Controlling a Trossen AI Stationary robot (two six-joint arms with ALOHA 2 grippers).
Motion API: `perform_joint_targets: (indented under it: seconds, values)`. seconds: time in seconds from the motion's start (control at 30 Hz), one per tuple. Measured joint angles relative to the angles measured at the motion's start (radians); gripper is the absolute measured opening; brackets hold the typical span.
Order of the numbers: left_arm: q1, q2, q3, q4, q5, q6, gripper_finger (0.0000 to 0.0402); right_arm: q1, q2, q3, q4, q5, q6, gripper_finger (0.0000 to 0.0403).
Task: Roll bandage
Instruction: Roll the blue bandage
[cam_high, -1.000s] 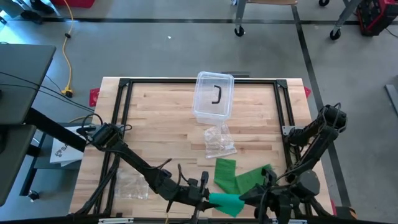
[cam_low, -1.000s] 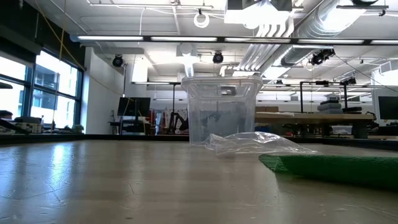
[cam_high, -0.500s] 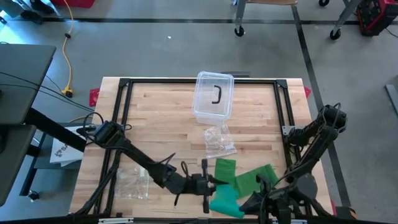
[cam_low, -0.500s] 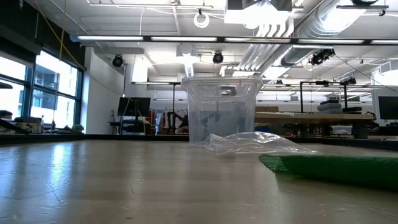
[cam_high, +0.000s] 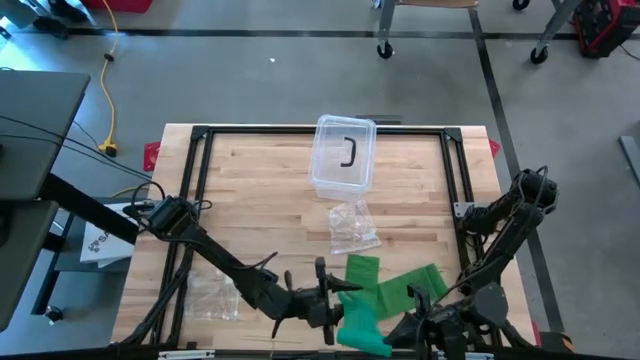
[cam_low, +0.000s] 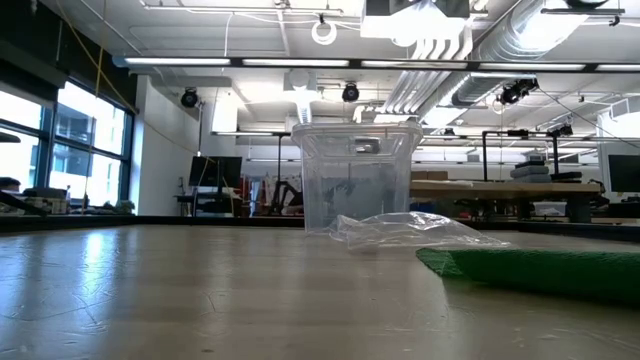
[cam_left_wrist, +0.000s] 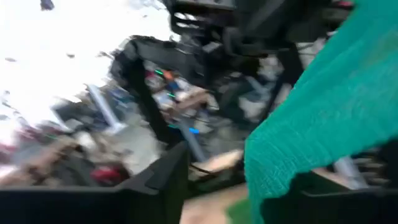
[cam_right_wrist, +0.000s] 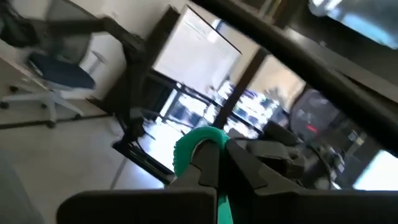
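From above, the green bandage lies mostly flat, near the table's front edge, so most rolling is left. The left gripper is open beside it. It was shut before. In its wrist view, the right gripper pinches the rolled end.

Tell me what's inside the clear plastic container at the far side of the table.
From above, the clear container holds one dark, hook-shaped object on its floor. The low view's frosted walls blur it, so its identity is unclear. A crumpled clear plastic bag lies outside, just in front.
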Motion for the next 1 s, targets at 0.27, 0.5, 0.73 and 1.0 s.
perform_joint_targets:
  seconds: [0.27,0.5,0.73,1.0]
  values:
    - [-0.047,0.000,0.000,-0.404,-0.011,-0.335,0.0190,-0.019,0.000,-0.001,-0.130,0.165,0.206,0.0000]
    - [-0.095,0.000,-0.003,-0.548,-0.054,-0.477,0.0189,-0.066,0.066,-0.002,-0.206,0.221,0.453,0.0000]
    - [-0.075,0.001,-0.005,-0.497,0.013,-0.608,0.0229,-0.083,0.140,-0.002,-0.001,0.360,0.324,0.0000]
    - [-0.070,-0.024,-0.004,-0.598,0.004,-0.636,0.0256,-0.012,0.137,-0.002,0.192,0.465,0.057,0.0000]
